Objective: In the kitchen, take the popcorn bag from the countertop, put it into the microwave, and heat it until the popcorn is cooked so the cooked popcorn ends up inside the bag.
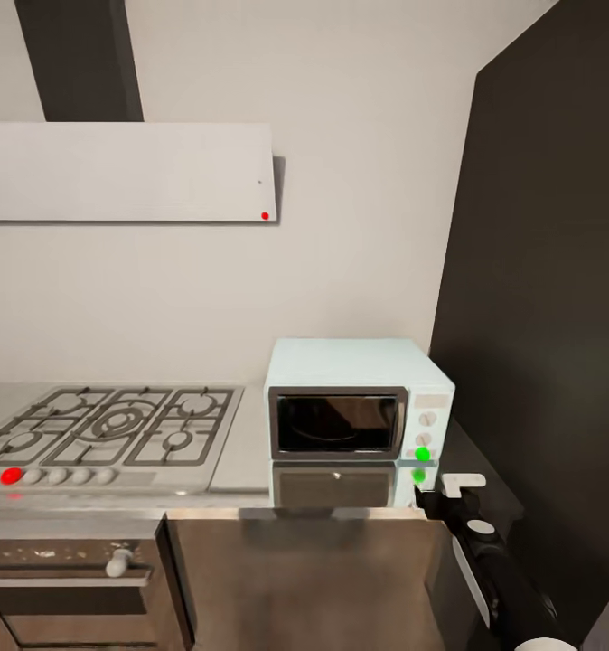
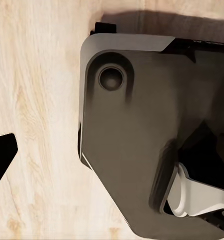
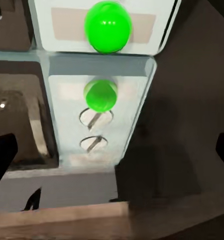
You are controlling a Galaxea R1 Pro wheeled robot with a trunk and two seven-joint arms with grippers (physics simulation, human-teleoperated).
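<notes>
Head view: the microwave (image 1: 357, 398) sits on the countertop (image 1: 241, 461) at the right end, door shut, dark glass facing me, beside the gas hob (image 1: 106, 425). The green button (image 1: 422, 454) glows low on its control panel. My right gripper (image 1: 431, 495) hangs just below and in front of that button. No popcorn bag in sight here; I cannot tell whether it sits behind the glass.

Left wrist view: my own base (image 2: 156, 145) over wooden floor (image 2: 37, 100). Left pincer: cannot tell its state.

Right wrist view: the green button (image 3: 108, 26) and its reflection in the steel lie dead ahead; my fingertips (image 3: 2, 155) stand far apart, holding nothing.

Risk: the spread jaws could straddle the button or catch a knob (image 1: 428, 419) instead.
</notes>
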